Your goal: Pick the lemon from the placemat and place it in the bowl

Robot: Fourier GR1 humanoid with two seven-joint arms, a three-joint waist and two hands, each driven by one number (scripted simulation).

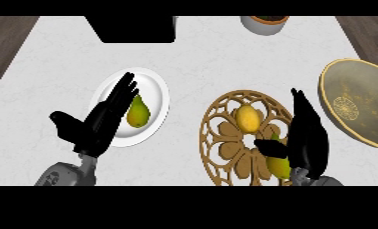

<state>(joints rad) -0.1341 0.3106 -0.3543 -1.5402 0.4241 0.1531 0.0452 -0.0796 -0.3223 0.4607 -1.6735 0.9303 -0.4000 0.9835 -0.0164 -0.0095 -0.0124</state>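
Observation:
A yellow lemon (249,118) lies on the round tan openwork placemat (225,140) at centre right. My right hand (305,138) hovers over the placemat's right side, open, fingers straight and pointing away, thumb reaching left just below the lemon. A second yellow-green fruit (278,165) lies partly hidden under that hand. The tan bowl (353,100) with a patterned inside stands at the right edge, beyond the hand. My left hand (100,120) is open over the left part of a white plate (151,100).
A yellow-green pear (138,113) lies on the white plate, next to my left hand's fingers. A black appliance (136,29) stands at the back, and a white pot (266,23) with a brown inside at the back right. Dark wood shows at both far corners.

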